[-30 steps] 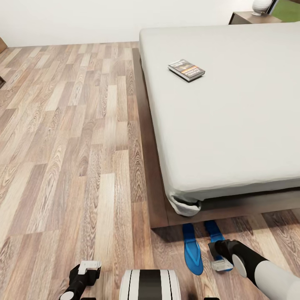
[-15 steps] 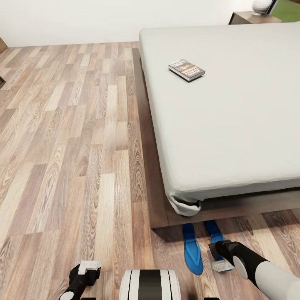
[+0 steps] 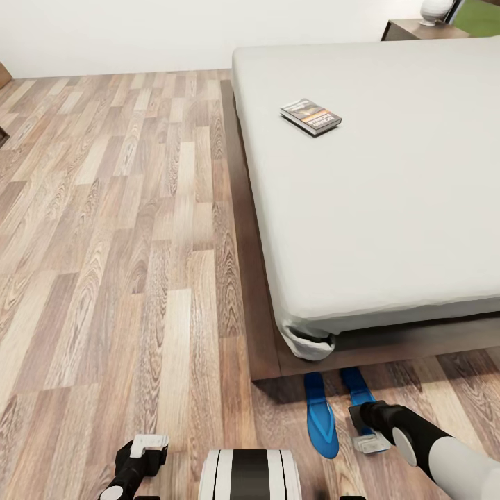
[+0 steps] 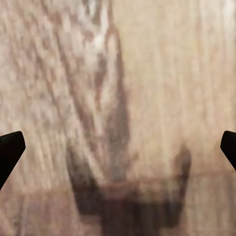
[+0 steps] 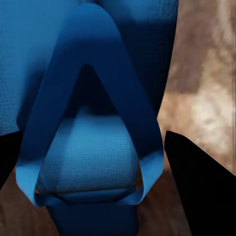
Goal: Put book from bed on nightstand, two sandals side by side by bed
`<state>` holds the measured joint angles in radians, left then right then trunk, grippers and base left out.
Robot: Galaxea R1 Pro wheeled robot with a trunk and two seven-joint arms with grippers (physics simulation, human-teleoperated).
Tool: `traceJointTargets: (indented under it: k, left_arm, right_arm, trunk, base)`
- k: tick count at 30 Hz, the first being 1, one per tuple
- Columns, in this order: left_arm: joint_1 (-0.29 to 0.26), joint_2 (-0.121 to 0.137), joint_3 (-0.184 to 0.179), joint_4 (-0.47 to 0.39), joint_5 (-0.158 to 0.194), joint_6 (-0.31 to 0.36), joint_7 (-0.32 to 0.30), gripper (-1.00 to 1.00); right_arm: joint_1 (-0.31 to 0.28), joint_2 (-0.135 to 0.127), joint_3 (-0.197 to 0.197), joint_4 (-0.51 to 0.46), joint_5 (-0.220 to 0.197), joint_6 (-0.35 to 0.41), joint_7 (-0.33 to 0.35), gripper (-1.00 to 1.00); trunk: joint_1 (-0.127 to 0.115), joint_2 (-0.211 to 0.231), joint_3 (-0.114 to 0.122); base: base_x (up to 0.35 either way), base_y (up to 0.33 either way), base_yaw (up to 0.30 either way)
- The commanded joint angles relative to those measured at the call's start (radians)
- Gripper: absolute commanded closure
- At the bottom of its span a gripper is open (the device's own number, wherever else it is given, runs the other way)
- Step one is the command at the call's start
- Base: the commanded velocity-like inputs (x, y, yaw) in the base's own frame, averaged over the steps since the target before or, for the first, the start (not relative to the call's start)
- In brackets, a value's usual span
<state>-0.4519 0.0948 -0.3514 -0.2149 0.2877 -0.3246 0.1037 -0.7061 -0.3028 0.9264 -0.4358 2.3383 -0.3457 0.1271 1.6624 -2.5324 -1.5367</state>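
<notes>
The book [image 3: 310, 116] lies flat on the pale grey mattress of the bed [image 3: 389, 208], near its far left side. Two blue sandals lie side by side on the floor at the bed's foot, heels under the frame. The left sandal [image 3: 321, 418] is mostly in sight. My right gripper [image 3: 370, 439] hangs low over the toe end of the right sandal [image 3: 356, 386]. In the right wrist view this gripper [image 5: 93, 133] is open, with the sandal's thong strap [image 5: 54, 98] between its dark fingers [image 5: 196, 187]. My left gripper [image 3: 144, 450] is open above bare floor [image 4: 118, 98].
A nightstand [image 3: 415, 30] with a white lamp [image 3: 436, 9] stands past the bed's far corner. Wood-plank floor [image 3: 118, 229] stretches wide to the left of the bed. The dark bed frame [image 3: 264, 333] juts out beyond the mattress.
My right gripper has slid slightly down and to the right in the head view, lower over the right sandal. The sandals, book and left arm have not moved.
</notes>
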Motion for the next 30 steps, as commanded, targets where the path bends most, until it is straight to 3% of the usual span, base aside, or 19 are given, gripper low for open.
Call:
traceJointTargets:
  k: [1, 30]
  left_arm:
    - [-0.001, 0.001, -0.009, 0.0, 0.007, -0.003, 0.005, -1.0]
    - [-0.001, 0.0, -0.009, 0.0, 0.007, -0.004, 0.005, -1.0]
  right_arm:
    - [0.001, 0.01, 0.012, -0.003, -0.025, -0.001, -0.002, 1.0]
    - [0.001, 0.01, 0.012, 0.014, -0.025, 0.042, -0.017, 1.0]
  trunk:
    - [0.0, 0.0, -0.001]
    - [0.0, 0.0, -0.001]
  base:
    - [0.0, 0.0, 0.0]
    - [0.0, 0.0, 0.0]
